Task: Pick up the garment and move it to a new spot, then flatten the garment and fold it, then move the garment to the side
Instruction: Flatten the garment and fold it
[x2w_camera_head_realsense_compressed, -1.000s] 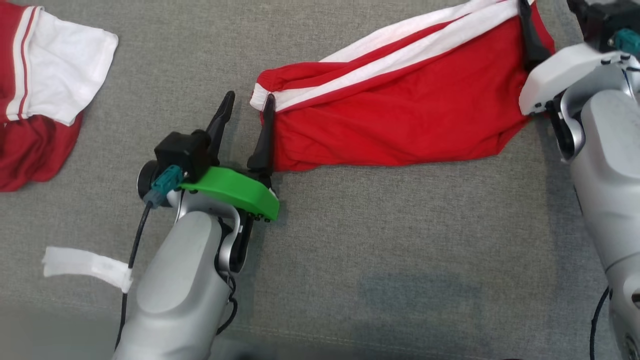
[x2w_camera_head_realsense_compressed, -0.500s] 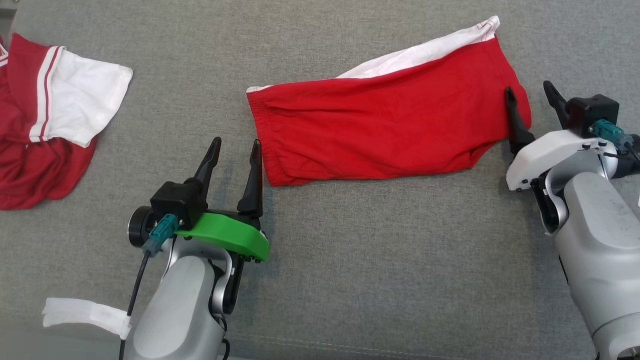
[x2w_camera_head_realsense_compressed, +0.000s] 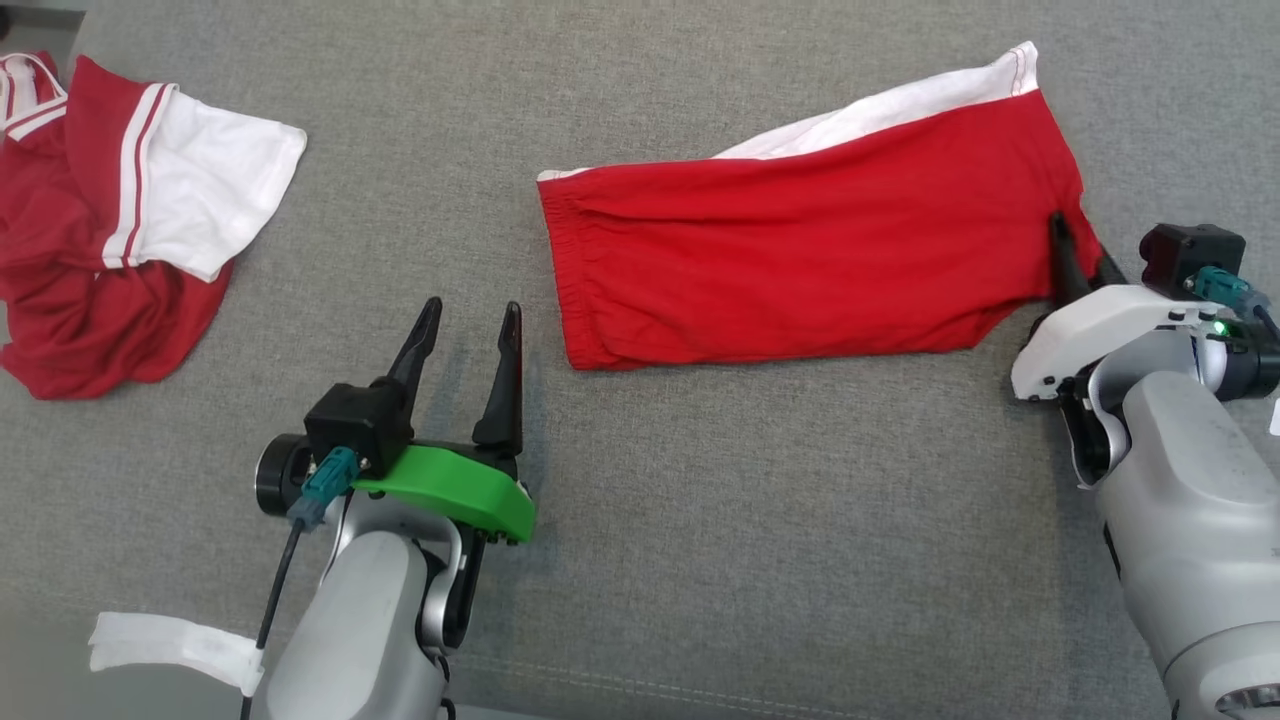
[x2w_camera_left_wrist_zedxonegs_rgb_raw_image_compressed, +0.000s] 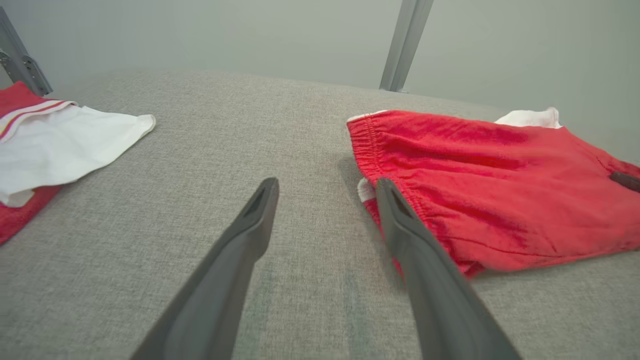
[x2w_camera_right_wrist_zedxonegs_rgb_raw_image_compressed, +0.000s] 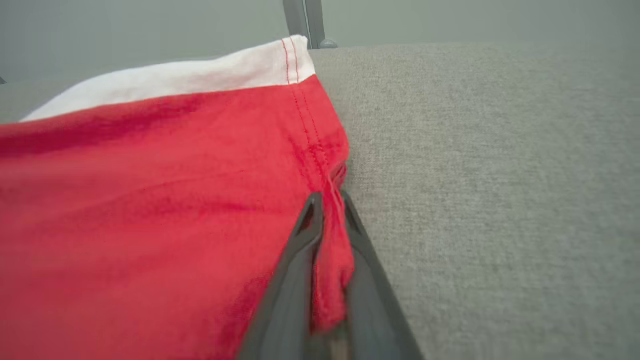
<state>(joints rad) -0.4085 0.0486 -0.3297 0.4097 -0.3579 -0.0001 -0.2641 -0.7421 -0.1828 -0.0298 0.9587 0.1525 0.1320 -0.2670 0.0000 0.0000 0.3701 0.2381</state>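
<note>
While the right pincer (x2w_camera_head_realsense_compressed: 1072, 250) clamps its 3-o'clock hem, the garment (x2w_camera_head_realsense_compressed: 800, 260) points its waistband to 9 o'clock; left pincer (x2w_camera_head_realsense_compressed: 473, 305) gapes.

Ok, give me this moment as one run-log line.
phase: grasp for move | right gripper: shut on red shorts at leg hem | left gripper: open, apart from waistband | red-and-white shirt: crumpled, far left
</note>
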